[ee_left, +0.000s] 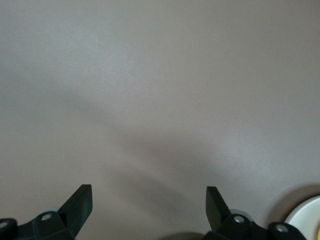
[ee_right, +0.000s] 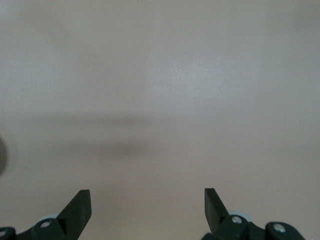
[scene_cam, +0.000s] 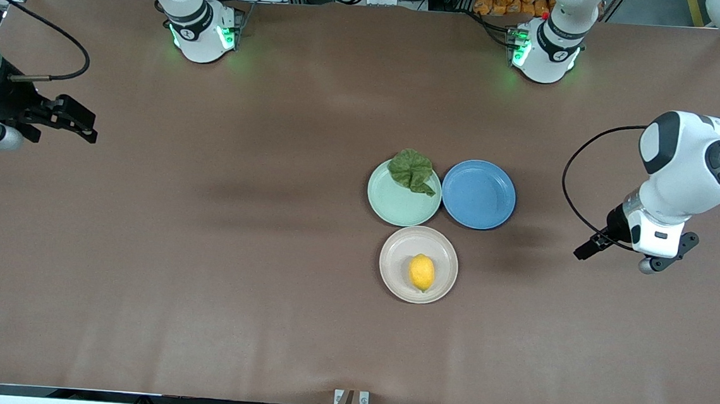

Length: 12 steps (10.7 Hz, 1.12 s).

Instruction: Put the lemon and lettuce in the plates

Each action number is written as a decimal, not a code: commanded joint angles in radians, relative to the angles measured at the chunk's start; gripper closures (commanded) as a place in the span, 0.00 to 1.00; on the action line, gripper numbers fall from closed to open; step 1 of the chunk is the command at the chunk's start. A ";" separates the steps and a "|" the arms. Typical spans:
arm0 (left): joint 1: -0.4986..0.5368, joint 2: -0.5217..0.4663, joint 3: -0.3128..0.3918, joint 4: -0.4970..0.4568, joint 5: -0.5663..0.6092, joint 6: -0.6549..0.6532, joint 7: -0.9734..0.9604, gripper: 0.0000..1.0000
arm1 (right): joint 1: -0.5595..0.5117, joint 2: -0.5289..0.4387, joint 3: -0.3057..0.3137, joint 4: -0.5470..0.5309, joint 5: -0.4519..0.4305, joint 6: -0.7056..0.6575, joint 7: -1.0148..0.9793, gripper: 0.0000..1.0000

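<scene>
The lemon [scene_cam: 421,272] sits in the beige plate [scene_cam: 393,274], nearest the front camera; the lettuce [scene_cam: 412,169] lies on the green plate's [scene_cam: 394,207] rim, perhaps slightly overhanging. Both look placed. The lemon is firm and would roll; the leaf is limp and light. The left end effector [ee_left: 149,202] and right end effector [ee_right: 147,204] hover with fingers apart over bare worktop [scene_cam: 202,280].
</scene>
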<state>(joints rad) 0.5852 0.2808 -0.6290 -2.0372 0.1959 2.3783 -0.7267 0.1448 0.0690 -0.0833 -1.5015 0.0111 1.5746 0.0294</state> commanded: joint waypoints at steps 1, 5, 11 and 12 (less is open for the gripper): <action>-0.238 -0.060 0.251 -0.005 0.007 -0.048 0.067 0.00 | -0.028 0.018 -0.001 0.041 -0.002 0.005 -0.014 0.00; -0.482 -0.210 0.504 -0.121 -0.090 -0.062 0.221 0.00 | -0.042 0.021 -0.001 0.076 -0.006 0.010 -0.013 0.00; -0.565 -0.344 0.538 -0.120 -0.185 -0.131 0.363 0.00 | -0.039 0.009 -0.001 0.057 -0.026 0.002 -0.002 0.00; -0.565 -0.351 0.532 -0.053 -0.217 -0.202 0.428 0.00 | -0.039 0.009 -0.001 0.057 -0.026 0.002 -0.002 0.00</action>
<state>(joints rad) 0.0306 -0.0391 -0.1060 -2.1704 0.0331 2.2744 -0.3915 0.1111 0.0778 -0.0890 -1.4514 -0.0030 1.5874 0.0283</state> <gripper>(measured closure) 0.000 0.000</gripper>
